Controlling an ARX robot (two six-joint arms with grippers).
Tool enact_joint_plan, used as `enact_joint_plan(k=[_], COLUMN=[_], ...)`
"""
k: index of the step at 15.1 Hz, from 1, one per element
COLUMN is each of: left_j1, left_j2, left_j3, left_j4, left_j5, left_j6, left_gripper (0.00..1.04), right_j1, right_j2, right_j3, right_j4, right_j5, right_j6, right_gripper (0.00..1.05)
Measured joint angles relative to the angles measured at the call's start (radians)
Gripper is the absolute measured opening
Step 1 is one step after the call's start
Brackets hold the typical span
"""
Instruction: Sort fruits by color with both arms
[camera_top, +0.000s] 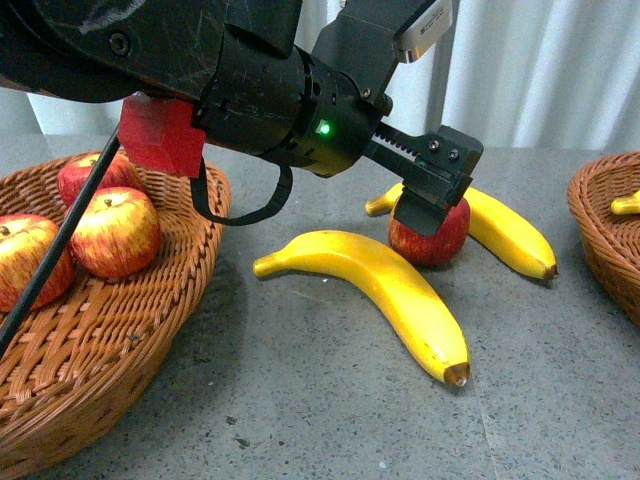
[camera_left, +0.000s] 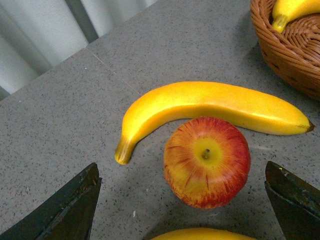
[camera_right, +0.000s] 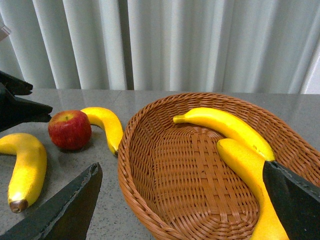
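My left gripper (camera_top: 437, 192) is open, hanging just above a red apple (camera_top: 430, 238) on the grey table. In the left wrist view the apple (camera_left: 207, 161) lies between the open fingers (camera_left: 70, 210), untouched. One banana (camera_top: 385, 285) lies in front of it and another (camera_top: 510, 232) behind; the wrist view shows the far one (camera_left: 210, 107) and an edge of the near one (camera_left: 202, 234). My right gripper (camera_right: 181, 167) is open and empty over the right basket (camera_right: 150, 200), which holds two bananas (camera_right: 225, 125) (camera_right: 250, 172). It is out of the front view.
A wicker basket (camera_top: 130, 350) at the left holds three red apples (camera_top: 115, 230). The right basket's rim (camera_top: 600, 230) shows at the right edge with a banana tip (camera_top: 627, 204). A black cable (camera_top: 50, 260) crosses the left basket. White curtains hang behind the table.
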Motion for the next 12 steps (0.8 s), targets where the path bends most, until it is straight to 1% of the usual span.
enact_joint_plan(k=[5,12], left_j1=[0.012,0.009], left_j2=[0.06,0.137], left_j3=[0.04,0.06], left_j4=[0.01,0.004], left_j5=[0.06,0.097], left_j6=[-0.024,-0.024], left_gripper=[0.98,0.98], right_j1=[0.0,0.0], right_j2=[0.0,0.0], right_j3=[0.0,0.0], right_j4=[0.0,0.0], right_j5=[0.0,0.0], right_j6=[0.0,0.0], right_gripper=[0.98,0.98])
